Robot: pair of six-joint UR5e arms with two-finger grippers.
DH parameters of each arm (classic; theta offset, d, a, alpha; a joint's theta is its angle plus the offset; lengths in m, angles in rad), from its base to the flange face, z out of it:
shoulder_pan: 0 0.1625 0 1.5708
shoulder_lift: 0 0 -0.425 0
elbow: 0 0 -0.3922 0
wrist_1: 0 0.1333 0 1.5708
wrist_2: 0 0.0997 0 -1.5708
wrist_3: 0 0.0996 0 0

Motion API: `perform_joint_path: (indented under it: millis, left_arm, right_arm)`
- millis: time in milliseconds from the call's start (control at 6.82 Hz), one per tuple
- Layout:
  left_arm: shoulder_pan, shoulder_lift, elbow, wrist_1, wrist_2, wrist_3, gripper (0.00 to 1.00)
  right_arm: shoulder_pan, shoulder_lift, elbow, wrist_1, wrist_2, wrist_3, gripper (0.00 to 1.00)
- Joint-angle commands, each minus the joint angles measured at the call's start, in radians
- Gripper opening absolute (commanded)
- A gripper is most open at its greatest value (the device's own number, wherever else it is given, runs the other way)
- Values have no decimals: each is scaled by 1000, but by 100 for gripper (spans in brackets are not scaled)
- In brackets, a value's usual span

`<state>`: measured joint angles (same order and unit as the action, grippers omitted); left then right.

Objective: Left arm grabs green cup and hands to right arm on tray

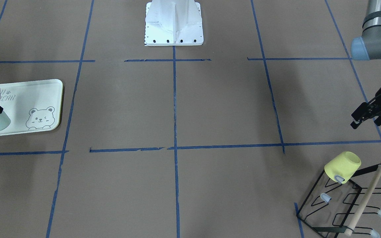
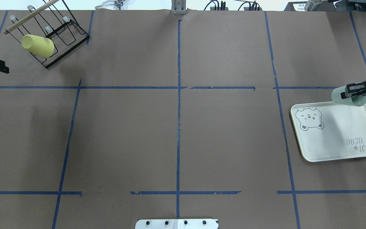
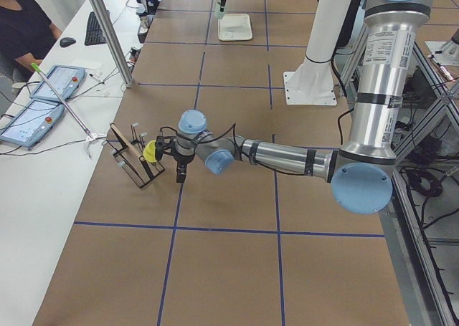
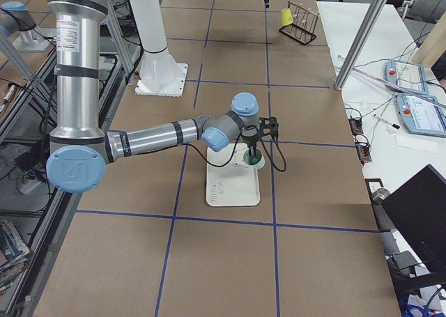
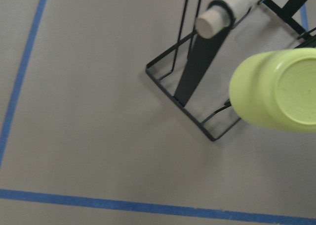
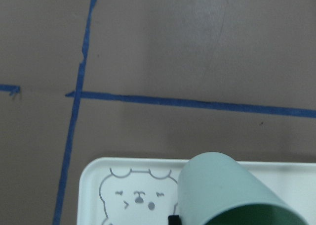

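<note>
The right end effector (image 2: 356,90) is clamped on the green cup (image 2: 340,97), jaws narrowed onto its wall near the rim. The cup is tilted, w/ its closed bottom pointing away from the wrist and its dark inside facing the wrist cam. The tray (image 2: 335,136) lies directly under this end effector, cup over the tray's far edge. Can't tell if the cup touches the tray or sits just above it. The bear drawing (image 6: 138,195) is just beside the cup, toward the tabletop's centre.

The left end effector (image 1: 366,123) is well apart from all that, across the tabletop. Its fingers are spread w/ nothing btwn them. Just ahead of it, not touching, is a black wire rack (image 5: 197,62) w/ a yellow cup (image 1: 342,165) tipped over one prong and a wooden dowel (image 1: 367,195) along the rack's top.
</note>
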<state>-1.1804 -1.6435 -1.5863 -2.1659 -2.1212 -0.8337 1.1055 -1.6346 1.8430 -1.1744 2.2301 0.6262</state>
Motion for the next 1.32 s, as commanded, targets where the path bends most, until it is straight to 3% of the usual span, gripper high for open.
perform_joint_path:
  millis: [0,440,1173]
  left_arm:
    - [-15,48,-47,44,-5,47,100]
    - [-15,50,-53,44,-3,45,100]
    - [-15,54,-67,44,-3,45,100]
  right_arm:
    - [-44,-5,58,-273,2,-225,1]
    - [-152,24,38,-320,-9,-266,3]
    - [-153,22,5,-320,-26,-273,3]
